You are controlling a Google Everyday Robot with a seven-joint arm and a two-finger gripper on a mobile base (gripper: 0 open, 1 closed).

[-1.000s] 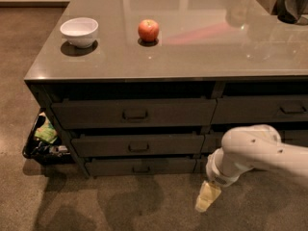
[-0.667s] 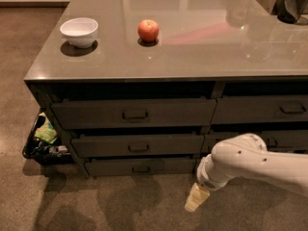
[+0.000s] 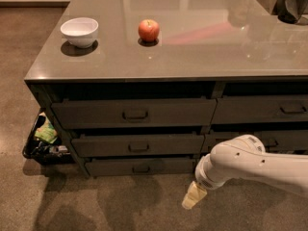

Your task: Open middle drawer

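The middle drawer [image 3: 137, 145] is a wide dark grey-brown front of medium height in the left column of the counter. It has a small loop handle [image 3: 138, 148] at its centre and looks closed. A taller drawer [image 3: 134, 112] lies above it and a thin one [image 3: 141, 167] below. My gripper [image 3: 194, 197], with cream-coloured tips on a white arm [image 3: 250, 165], points down at the floor. It is to the right of and below the middle drawer's handle, in front of the drawer fronts and touching none of them.
A white bowl [image 3: 79, 31] and a red apple [image 3: 148, 30] sit on the grey counter top [image 3: 202, 47]. Dark appliances [image 3: 288, 4] stand at the far right corner. A black crate of items [image 3: 42, 141] sits on the floor at the counter's left end. More drawers [image 3: 262, 109] are on the right.
The arm has swung a little to the left and lower, carrying the gripper leftward well above the floor. The drawers have not moved.
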